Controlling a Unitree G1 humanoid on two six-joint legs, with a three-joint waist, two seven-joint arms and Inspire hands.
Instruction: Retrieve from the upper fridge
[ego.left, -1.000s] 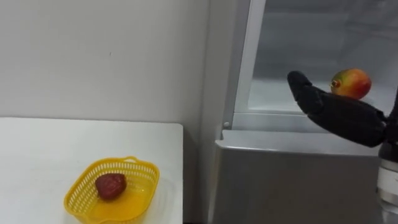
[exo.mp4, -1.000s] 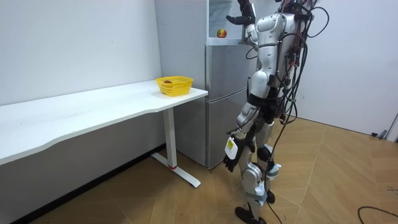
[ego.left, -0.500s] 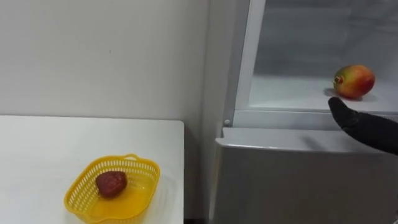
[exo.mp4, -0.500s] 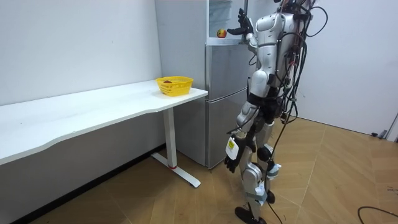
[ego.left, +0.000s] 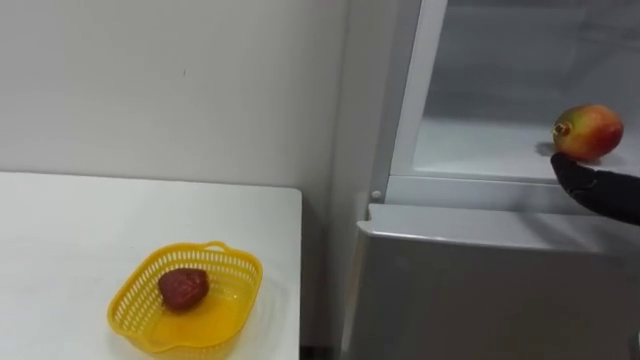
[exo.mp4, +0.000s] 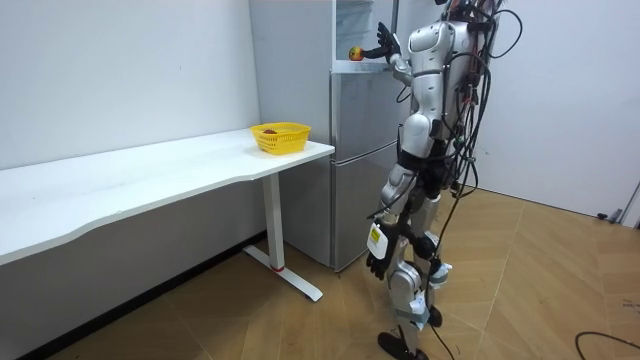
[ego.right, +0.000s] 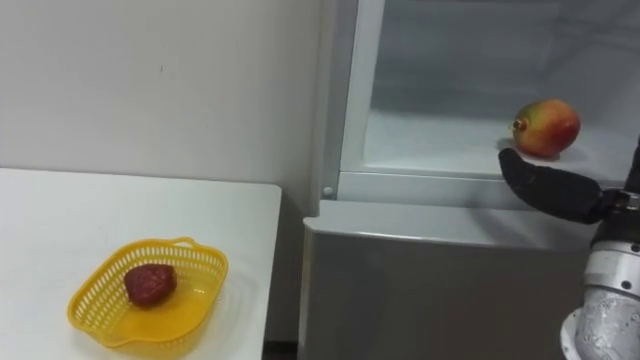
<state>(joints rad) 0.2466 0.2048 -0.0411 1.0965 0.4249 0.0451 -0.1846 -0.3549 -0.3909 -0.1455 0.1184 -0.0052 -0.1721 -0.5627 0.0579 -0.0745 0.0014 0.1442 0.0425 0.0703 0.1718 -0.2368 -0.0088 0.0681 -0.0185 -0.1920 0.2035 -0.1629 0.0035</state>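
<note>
A red-and-yellow mango (ego.left: 589, 132) (ego.right: 547, 127) lies on the white shelf of the open upper fridge compartment (ego.left: 480, 150), near its front edge. My right hand (ego.right: 550, 187) (ego.left: 600, 188) is black, held open with its fingers pointing up and its thumb pointing left. It hovers just in front of and below the mango, level with the shelf's lip, without touching it. In the room view I stand facing the fridge (exo.mp4: 360, 160) with that hand (exo.mp4: 381, 45) raised to the mango (exo.mp4: 354, 53). My left hand (exo.mp4: 376, 264) hangs by my thigh, fingers loose.
The grey lower fridge door (ego.left: 480, 290) is shut. To the fridge's left stands a white table (ego.left: 60, 230) against the wall. At its right end sits a yellow mesh basket (ego.left: 230, 262) holding a dark red fruit (ego.left: 183, 287).
My right hand has dropped from beside the mango to below it and drawn back towards the right. The eye view has shifted a little, so everything sits further right.
</note>
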